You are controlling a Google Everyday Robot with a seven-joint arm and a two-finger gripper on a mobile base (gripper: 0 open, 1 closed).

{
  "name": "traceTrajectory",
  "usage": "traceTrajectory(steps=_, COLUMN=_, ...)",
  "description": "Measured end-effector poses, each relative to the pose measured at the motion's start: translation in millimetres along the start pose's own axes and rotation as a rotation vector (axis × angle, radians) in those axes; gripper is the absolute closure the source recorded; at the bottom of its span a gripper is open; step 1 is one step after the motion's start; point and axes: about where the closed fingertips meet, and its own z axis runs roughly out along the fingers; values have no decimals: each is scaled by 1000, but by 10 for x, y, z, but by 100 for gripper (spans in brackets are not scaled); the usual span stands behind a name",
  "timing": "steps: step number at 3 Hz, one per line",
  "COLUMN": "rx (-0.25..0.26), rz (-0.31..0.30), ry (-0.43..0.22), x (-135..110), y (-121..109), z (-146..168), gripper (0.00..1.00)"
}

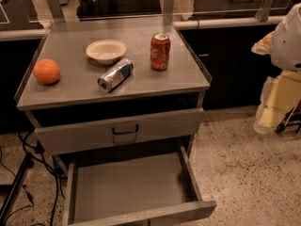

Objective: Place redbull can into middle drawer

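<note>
The end effector (269, 116) hangs at the right edge of the view, above the table top and well apart from everything on it. Whether it is spread or pressed together I cannot tell, and it holds nothing that I can see.

The nearest thing on the table (183, 79) is the red can (160, 51), standing upright. Just left of it the redbull can (115, 75) lies on its side, its shiny end toward the front edge, with the bowl (106, 50) close behind it. The orange (46, 71) sits far left. Below, the top drawer (125, 130) is out a little, and the middle drawer (127, 187) is pulled wide, its floor bare.

The reach has not begun. A can on its side is likely to roll at an off-centre touch, perhaps off the front edge. Coming in from the right, the arm could tip the red can. On the way down, the top drawer's protruding front may catch the load.
</note>
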Motion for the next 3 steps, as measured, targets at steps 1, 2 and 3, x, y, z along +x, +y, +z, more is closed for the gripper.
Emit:
traceTrajectory(steps=1, rx=4, rz=-3, ry=-4, x=-14, y=-9, z=-8, gripper=0)
traceTrajectory(steps=2, rx=16, rz=-95, ry=-62, x=-387, y=-210, z=18, gripper=0)
traceTrajectory(steps=3, rx=2, rz=-212, ry=-111, x=-840, y=-351, z=120, gripper=0)
